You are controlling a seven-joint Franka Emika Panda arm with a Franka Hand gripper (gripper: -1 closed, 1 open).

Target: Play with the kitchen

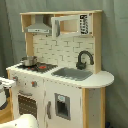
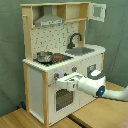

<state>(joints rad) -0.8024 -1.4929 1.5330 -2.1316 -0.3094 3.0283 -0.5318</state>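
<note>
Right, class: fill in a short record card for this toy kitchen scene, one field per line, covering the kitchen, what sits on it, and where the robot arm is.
kitchen: tall white and light-wood toy play kitchen
hood: grey, upper shelf
faucet: black curved tap behind the grey sink
stovetop: small silver pot on it
upper cabinet door: open
robot arm: white, at the oven front
gripper: by the oven door's top edge; open or shut unclear

Wooden tabletops carry the kitchen (image 2: 60, 60), standing directly on them, seen in the second exterior view. Kitchen countertop (image 1: 100, 80) in both exterior views: white, rounded at the sink end. Sunk into it, a grey sink (image 1: 72, 74). Black faucet (image 1: 83, 59) rises just behind the sink. Beside the sink, a stovetop (image 1: 42, 66) with a metal pot (image 1: 28, 61) resting on it.
</note>
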